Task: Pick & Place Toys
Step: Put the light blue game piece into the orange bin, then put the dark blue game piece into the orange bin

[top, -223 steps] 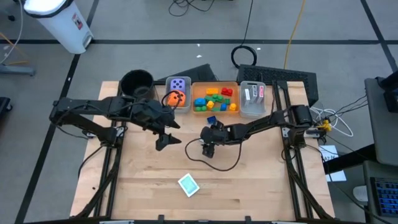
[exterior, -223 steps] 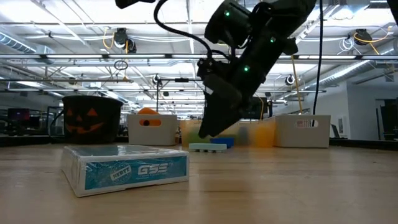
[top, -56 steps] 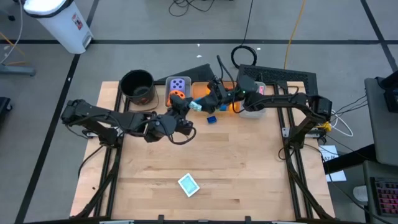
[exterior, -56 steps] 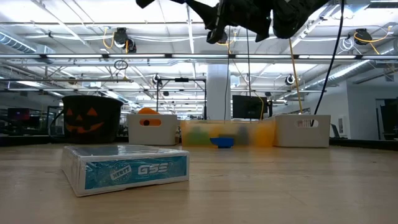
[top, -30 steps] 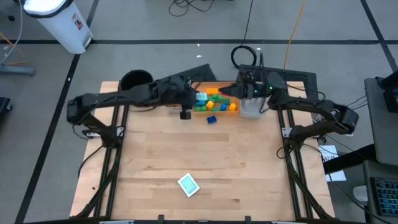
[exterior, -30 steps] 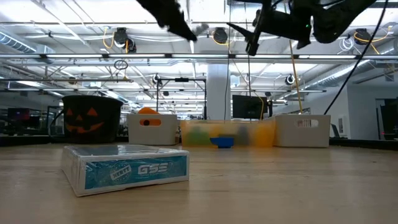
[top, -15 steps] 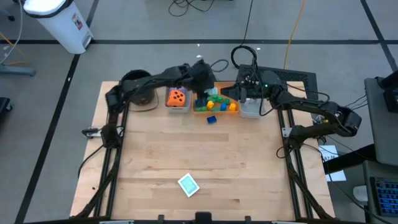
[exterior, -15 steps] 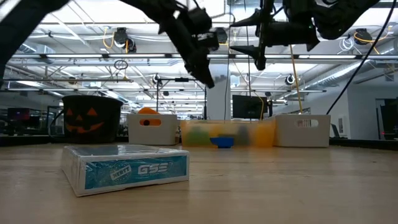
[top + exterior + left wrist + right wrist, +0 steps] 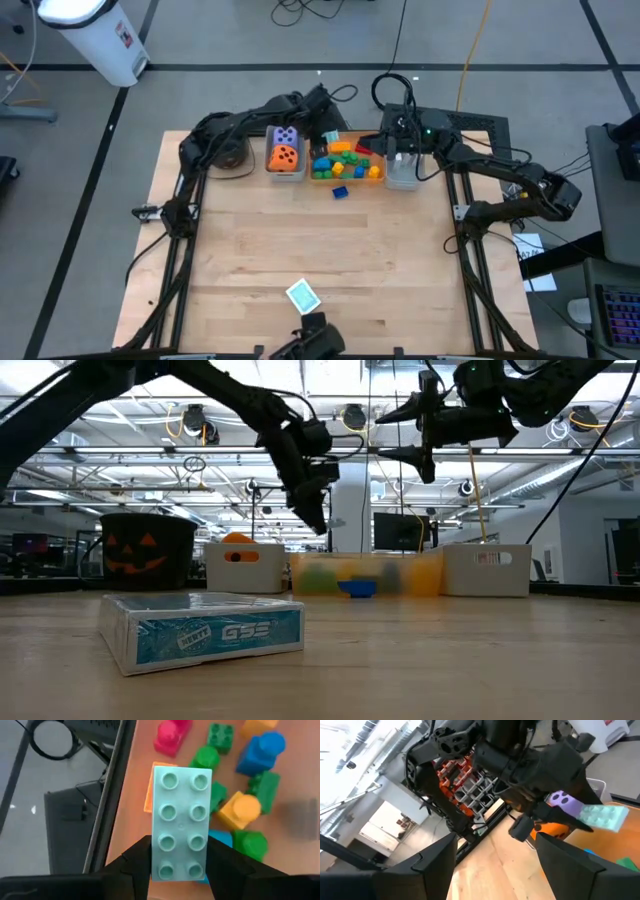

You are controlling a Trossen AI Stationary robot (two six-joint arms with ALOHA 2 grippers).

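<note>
My left gripper (image 9: 325, 140) hangs over the orange bin (image 9: 346, 176) at the table's far edge, shut on a pale teal two-by-four brick (image 9: 180, 827); the right wrist view shows that brick (image 9: 605, 816) too. Red, green, blue and yellow bricks (image 9: 235, 810) lie in the bin below it. A purple die (image 9: 286, 135) and an orange die (image 9: 285, 157) sit in the grey bin to the left. A blue brick (image 9: 340, 192) lies on the table in front of the orange bin. My right gripper (image 9: 385, 438) is open, level and high, just right of the left one. My left gripper pinches the brick's two long sides at its near end (image 9: 179, 867) between its two fingers (image 9: 137, 860). The fingers slant down toward the far edge and lie along the brick. The brick sticks out ahead of them, studs toward the wrist camera, clear above the bin.
A teal card box (image 9: 302, 296) lies flat near the front edge. A black pot (image 9: 148, 550) stands at the far left and a grey bin with cards (image 9: 403, 168) at the far right. A dark thing (image 9: 308, 338) shows at the near edge.
My left gripper has carried the teal brick toward the table's far edge and right, and sunk lower over the orange bin, tipping further down. The dice bin, covered by the arm before, shows again. My right gripper has risen and moved toward the far edge with its wrist turning a lot.
</note>
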